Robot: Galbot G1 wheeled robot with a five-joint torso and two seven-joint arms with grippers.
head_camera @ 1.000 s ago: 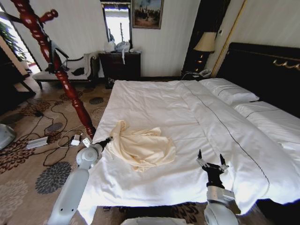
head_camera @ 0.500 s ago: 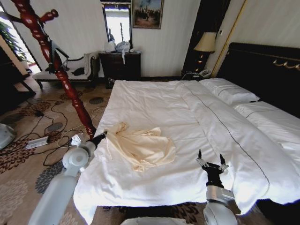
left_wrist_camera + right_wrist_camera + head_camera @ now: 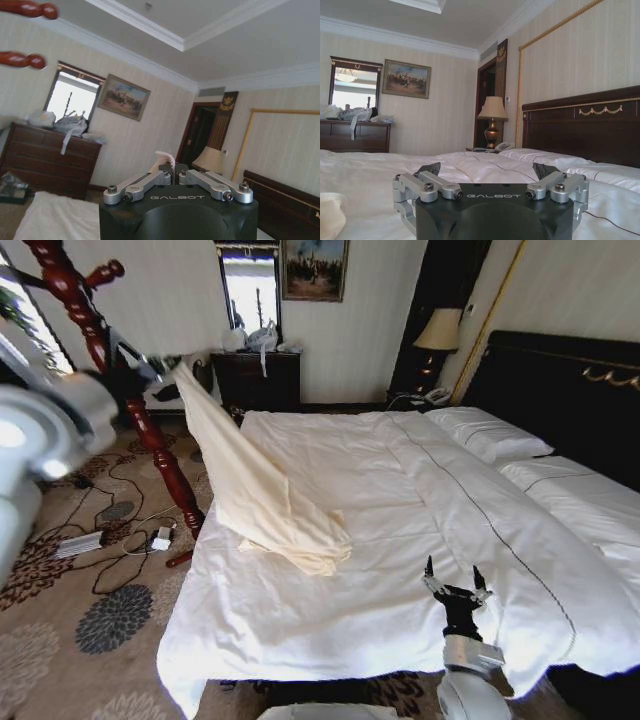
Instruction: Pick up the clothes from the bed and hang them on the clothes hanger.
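Holding: my left gripper [image 3: 172, 172] is pinched tight on a fold of the pale cream-yellow silky garment [image 3: 262, 498]; in the left wrist view a crinkled bit of the cloth pokes out between the closed fingertips
Left gripper position: I see it raised high at the left of the head view, up beside the tall glossy dark-red turned-wood coat stand [image 3: 108, 370], with the big pale arm blurred in the near left corner
Garment: it hangs stretched in a long slanting drape from the gripped end near the stand down to the wide bed with the white duvet [image 3: 390, 540]; its lower end lies bunched on the duvet near the bed's left edge, touching the bedding
Coat stand: it stands on the patterned carpet [image 3: 70, 600] just beside the bed's left side; two knob-ended pegs [image 3: 25, 32] show at the corner of the left wrist view, apart from the cloth, and I see nothing draped on them
Right gripper: my right gripper [image 3: 453, 578] sits low over the near right part of the duvet, fingers spread wide with nothing between them; the right wrist view shows both dark fingertips [image 3: 429, 169] apart above the bedding
Bed: a thin dark stitched line [image 3: 470, 510] crosses the duvet, white pillows [image 3: 490, 435] lie against the black headboard [image 3: 570, 390]
Room behind: dark wooden dresser [image 3: 258, 378] and a table lamp [image 3: 437, 335] against the far wall
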